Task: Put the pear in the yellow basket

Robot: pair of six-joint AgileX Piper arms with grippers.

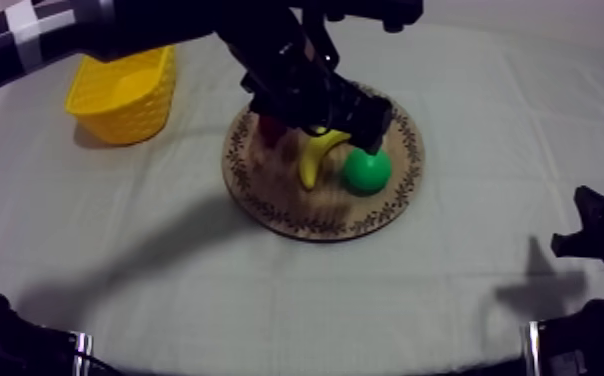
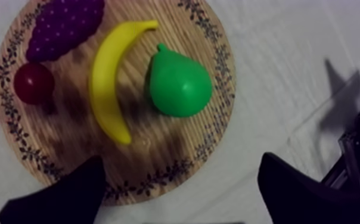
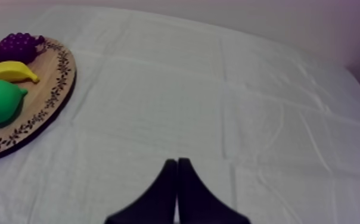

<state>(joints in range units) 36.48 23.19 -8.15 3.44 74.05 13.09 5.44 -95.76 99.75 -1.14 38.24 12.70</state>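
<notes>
The green toy pear (image 2: 179, 86) lies on its side on the round wooden board with a patterned rim (image 2: 158, 164), near the board's edge and just beside the long yellow toy banana (image 2: 108, 89). The left jaws hang above the board, spread wide with nothing between them. They look set off from the pear toward the rim, so a straight descent would likely catch only its rounded end or miss it. The banana is close enough that one side of the jaws could land on it or nudge it. The pear's skin looks smooth and glossy, its body fat and round, narrowing to a short pointed stem; a squeeze off its middle may make it slip out and roll. The yellow woven plastic basket (image 1: 126, 95) stands well apart from the board, so a loose hold could fail on the way. The right jaws rest pressed together over the cloth-covered surface (image 3: 218, 107).
</notes>
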